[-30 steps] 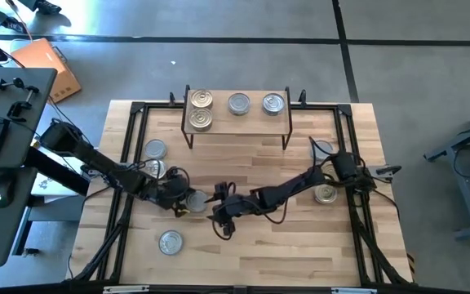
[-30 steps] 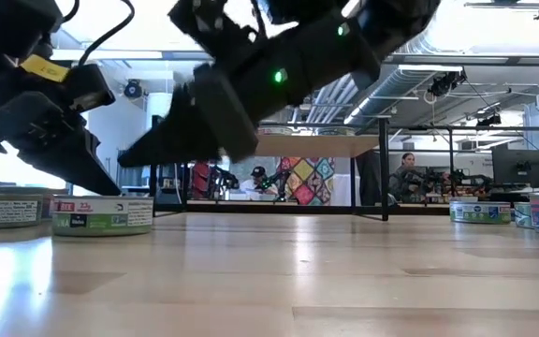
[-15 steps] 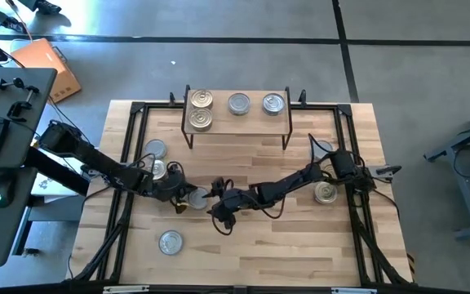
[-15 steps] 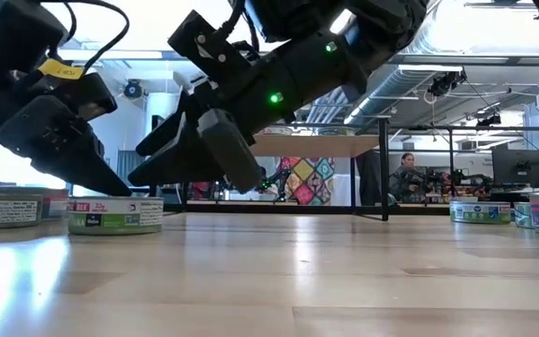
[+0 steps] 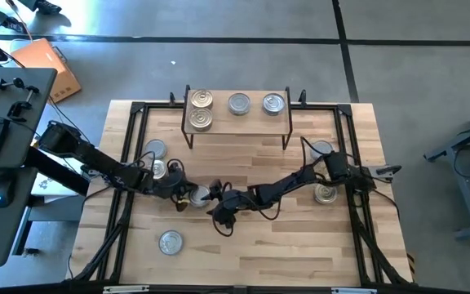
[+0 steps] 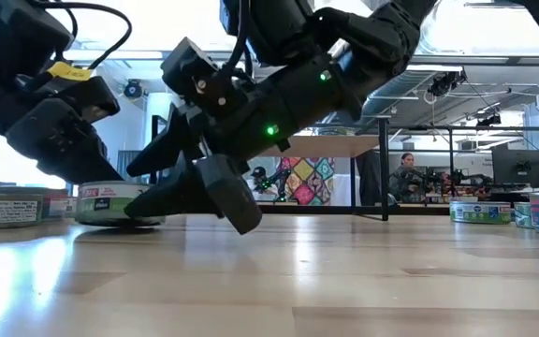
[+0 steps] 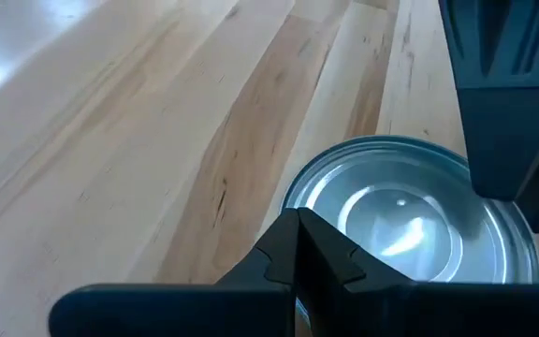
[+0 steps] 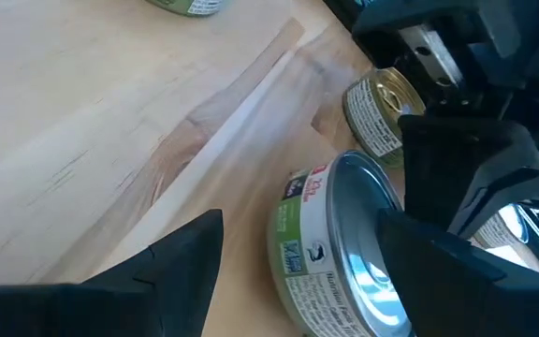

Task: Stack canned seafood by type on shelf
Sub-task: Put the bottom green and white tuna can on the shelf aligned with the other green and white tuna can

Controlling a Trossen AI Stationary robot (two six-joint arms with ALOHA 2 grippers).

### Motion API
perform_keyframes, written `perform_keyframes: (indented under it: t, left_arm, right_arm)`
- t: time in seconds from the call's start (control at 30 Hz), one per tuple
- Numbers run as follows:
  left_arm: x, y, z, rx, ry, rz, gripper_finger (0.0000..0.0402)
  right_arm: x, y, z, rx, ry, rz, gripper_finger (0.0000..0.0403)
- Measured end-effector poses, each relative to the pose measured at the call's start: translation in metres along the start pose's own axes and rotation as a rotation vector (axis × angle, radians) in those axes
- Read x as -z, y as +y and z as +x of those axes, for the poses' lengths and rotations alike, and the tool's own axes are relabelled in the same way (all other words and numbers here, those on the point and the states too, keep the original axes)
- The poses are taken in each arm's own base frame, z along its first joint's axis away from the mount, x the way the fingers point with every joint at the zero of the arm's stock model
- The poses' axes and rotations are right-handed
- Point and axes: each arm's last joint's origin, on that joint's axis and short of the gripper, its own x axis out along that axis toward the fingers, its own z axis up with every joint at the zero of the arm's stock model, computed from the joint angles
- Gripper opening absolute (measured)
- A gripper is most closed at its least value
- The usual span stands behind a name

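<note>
Tins first: I count four short round metal cans on the light wood shelf (image 5: 237, 114), six on the butcher-block table (image 5: 243, 253). Between my pincers lies a silver-lidded tin with green-and-white label (image 8: 340, 248), flat at mid-table. My right pincer (image 5: 209, 196) gapes beside it, holding nothing; my left pincer (image 5: 188, 196), clenched, touches its lid. Bare wood lies toward the near edge.

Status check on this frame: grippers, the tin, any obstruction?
Left gripper shut, tip against the green-label tin. Right gripper open, straddling that tin, not closed on it. Gold-lid tin close behind.
</note>
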Motion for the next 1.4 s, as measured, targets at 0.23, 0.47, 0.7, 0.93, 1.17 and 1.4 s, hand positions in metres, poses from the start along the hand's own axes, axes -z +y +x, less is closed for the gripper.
perform_keyframes:
  t: [0.23, 0.47, 0.7, 0.93, 1.17, 1.4]
  left_arm:
    - [0.000, 0.001, 0.000, -0.002, 0.001, 0.005, 0.0000]
    - [-0.001, 0.001, 0.001, 0.003, -0.006, 0.002, 0.0000]
    - [-0.003, 0.004, 0.002, -0.004, -0.013, -0.020, 0.0000]
    - [-0.002, 0.007, 0.004, 0.007, 0.025, -0.035, 0.0000]
    - [-0.003, 0.007, 0.004, 0.006, 0.007, -0.032, 0.0000]
    - [-0.003, 0.007, 0.004, -0.009, -0.003, -0.030, 0.0000]
  right_arm:
    - [0.003, -0.005, 0.001, 0.035, 0.015, -0.024, 0.0275]
    - [0.004, -0.009, 0.001, 0.065, 0.015, -0.065, 0.0275]
    - [0.007, -0.014, 0.002, 0.062, 0.007, -0.061, 0.0275]
    - [0.009, -0.021, 0.003, 0.097, 0.000, -0.045, 0.0275]
    - [0.013, -0.029, 0.004, 0.117, -0.015, 0.027, 0.0249]
    - [0.013, -0.026, 0.004, 0.081, -0.029, 0.075, 0.0136]
